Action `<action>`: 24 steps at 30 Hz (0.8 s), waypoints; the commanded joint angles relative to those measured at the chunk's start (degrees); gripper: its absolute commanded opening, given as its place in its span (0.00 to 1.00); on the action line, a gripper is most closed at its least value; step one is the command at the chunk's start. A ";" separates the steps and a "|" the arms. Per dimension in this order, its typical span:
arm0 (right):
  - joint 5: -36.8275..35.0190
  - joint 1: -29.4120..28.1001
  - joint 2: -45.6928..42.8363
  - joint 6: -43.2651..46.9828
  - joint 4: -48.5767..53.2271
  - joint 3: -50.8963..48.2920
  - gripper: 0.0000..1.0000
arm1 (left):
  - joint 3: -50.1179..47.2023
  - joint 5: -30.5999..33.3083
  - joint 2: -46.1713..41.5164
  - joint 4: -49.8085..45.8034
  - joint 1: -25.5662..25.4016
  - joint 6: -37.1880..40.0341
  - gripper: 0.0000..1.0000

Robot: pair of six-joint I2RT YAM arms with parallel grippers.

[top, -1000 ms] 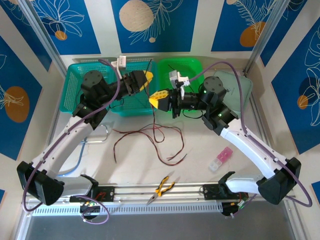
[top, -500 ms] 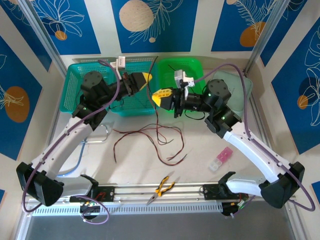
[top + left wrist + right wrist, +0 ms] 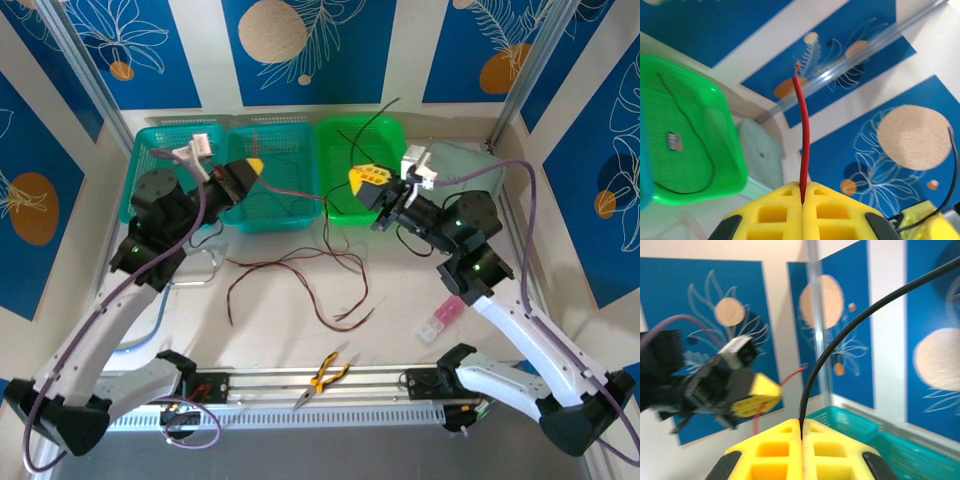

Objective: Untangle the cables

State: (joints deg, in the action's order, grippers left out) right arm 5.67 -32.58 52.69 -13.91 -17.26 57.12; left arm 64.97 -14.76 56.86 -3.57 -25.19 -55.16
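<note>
We clamp our left gripper (image 3: 803, 192) on the thin red wire (image 3: 802, 135) and our right gripper (image 3: 801, 427) on the thin black wire (image 3: 801, 412), near their ends, judging both light and limp.

We see a robotics lab cell: slim aluminium frame posts (image 3: 536, 70), blue leaf-print wall panels (image 3: 350, 85), two white table-mounted robot arms (image 3: 100, 330).

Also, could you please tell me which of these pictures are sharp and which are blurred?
Top view: evenly lit and sharp throughout, with no glare. Left wrist view: the red cable is crisp and the background is soft. Right wrist view: the left gripper is smeared by blur, while the black cable is fairly sharp.
</note>
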 commanded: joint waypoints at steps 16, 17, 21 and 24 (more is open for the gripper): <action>-7.66 18.02 -6.55 2.79 6.51 4.16 0.00 | -7.32 15.52 -21.36 -32.14 7.68 14.12 0.00; -7.98 18.86 -6.63 2.87 6.78 4.44 0.00 | -7.25 16.28 -21.97 -32.74 7.83 14.73 0.00; -9.72 21.86 -7.20 3.21 7.89 5.49 0.00 | -7.31 20.22 -23.90 -34.93 7.90 15.67 0.00; -10.58 24.33 -7.49 2.62 9.25 6.28 0.00 | -7.41 22.75 -25.35 -35.34 7.91 16.11 0.00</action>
State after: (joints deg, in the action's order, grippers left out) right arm -2.31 -9.72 46.11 -11.79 -9.23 61.21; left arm 56.73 3.68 32.84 -36.91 -17.82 -41.15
